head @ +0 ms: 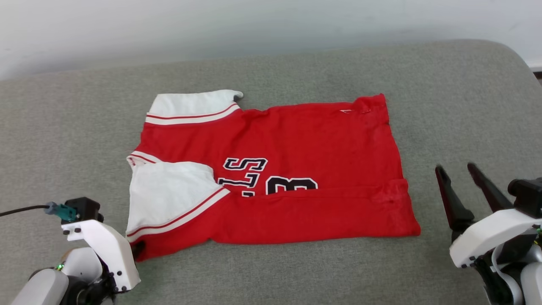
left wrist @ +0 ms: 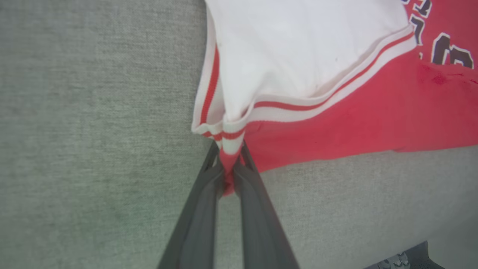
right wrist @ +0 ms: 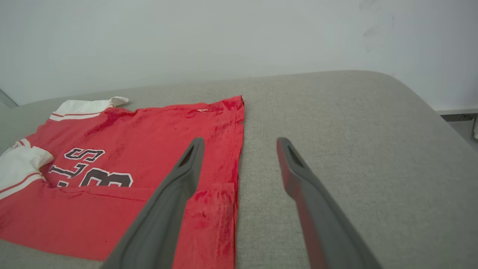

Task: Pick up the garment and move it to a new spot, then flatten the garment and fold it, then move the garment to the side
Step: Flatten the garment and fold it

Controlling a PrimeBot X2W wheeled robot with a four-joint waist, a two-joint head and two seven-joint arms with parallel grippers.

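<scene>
The grey padded surface (head: pixel 271 271) lies bare on every side of the garment (head: pixel 305 140), widest beyond its hem end and along its near edge. A pale wall (head: pixel 254 25) closes the approach beyond the garment's far edge. The left gripper (left wrist: pixel 229 157), clamped on the garment's near sleeve corner, blocks that corner.

Soft, even light from above washes the grey cushion (head: pixel 296 271), casting only a thin shadow under the near edge of the garment (head: pixel 296 140). In the wrist views my left fingers (left wrist: pixel 198 224) and my right fingers (right wrist: pixel 164 216) sit blurred in the foreground (the cloth beyond is sharper), and the red looks hazy, bleeding at its edges.
</scene>
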